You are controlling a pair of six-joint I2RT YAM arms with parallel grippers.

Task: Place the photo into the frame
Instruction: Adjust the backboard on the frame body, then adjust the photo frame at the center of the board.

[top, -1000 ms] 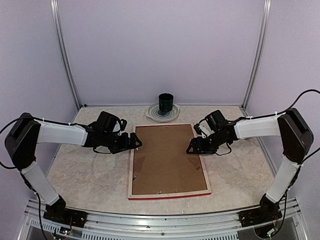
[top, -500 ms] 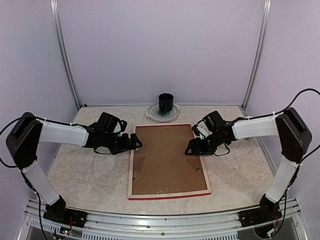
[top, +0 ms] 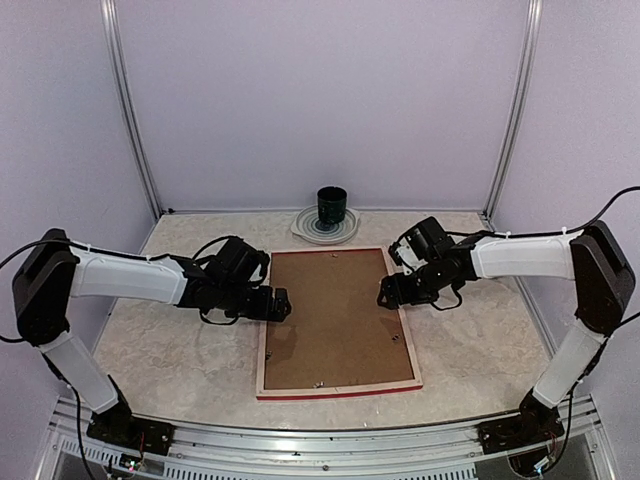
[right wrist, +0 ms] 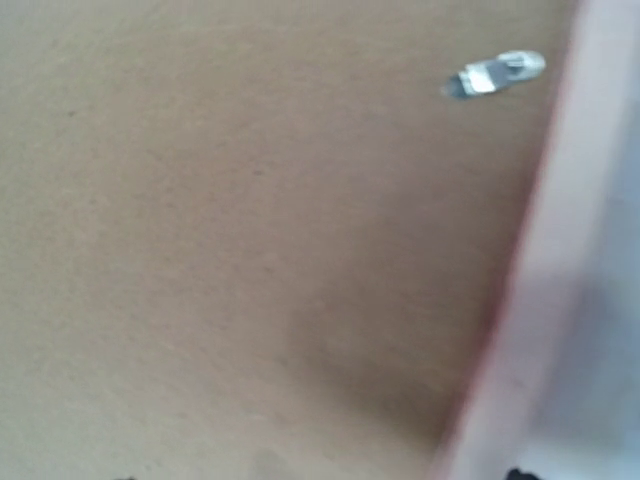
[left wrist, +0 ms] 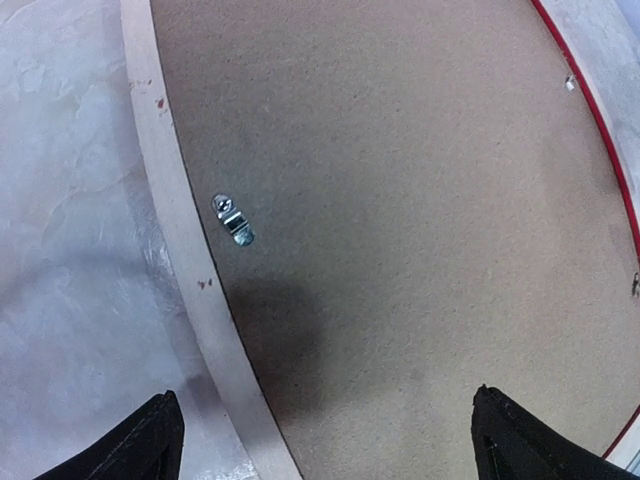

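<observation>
Marble tabletop [top: 180,340]: frame [top: 263,360] face-down, brown backing board [top: 330,320] inside; cup [top: 332,205] on plate [top: 303,228].

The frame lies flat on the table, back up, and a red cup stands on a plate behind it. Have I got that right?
Not quite. The cup is dark green, almost black, not red, as the top view shows. The rest holds: the frame lies flat on the table, back up, and the cup stands on a plate behind it.

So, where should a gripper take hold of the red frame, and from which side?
The frame lies flat, face down, so its thin left rail is probably best, taken from the outer left edge; the open left gripper hangs right above it.
</observation>
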